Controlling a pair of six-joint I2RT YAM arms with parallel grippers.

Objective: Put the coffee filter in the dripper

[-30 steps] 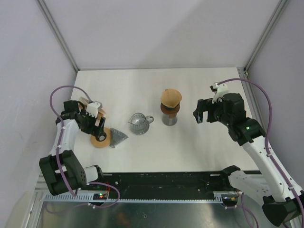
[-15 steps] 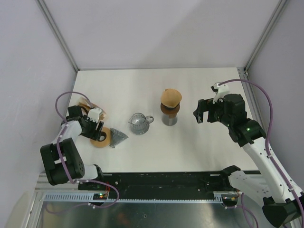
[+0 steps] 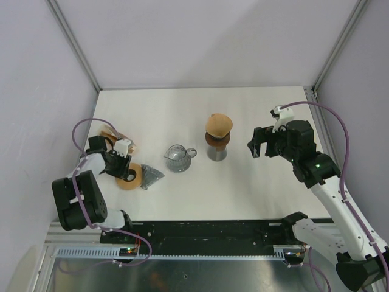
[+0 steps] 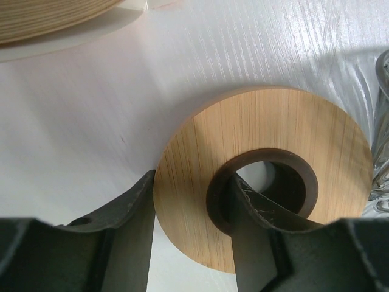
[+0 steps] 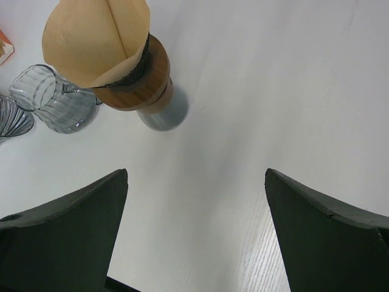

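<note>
Right wrist view: coffee filter sits inside dripper; right gripper spread wide, empty. Left gripper clamps wooden ring.

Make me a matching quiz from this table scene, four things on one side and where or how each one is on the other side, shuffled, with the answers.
Things:
1. paper filter
2. wooden ring
3. glass pitcher
4. right end effector

States:
A. open, in the air to the right of the dripper
B. flat on the table, its rim between the fingers of the left end effector
C. sitting in the dripper
D. standing between the wooden ring and the dripper

Pairs: 1-C, 2-B, 3-D, 4-A
</note>
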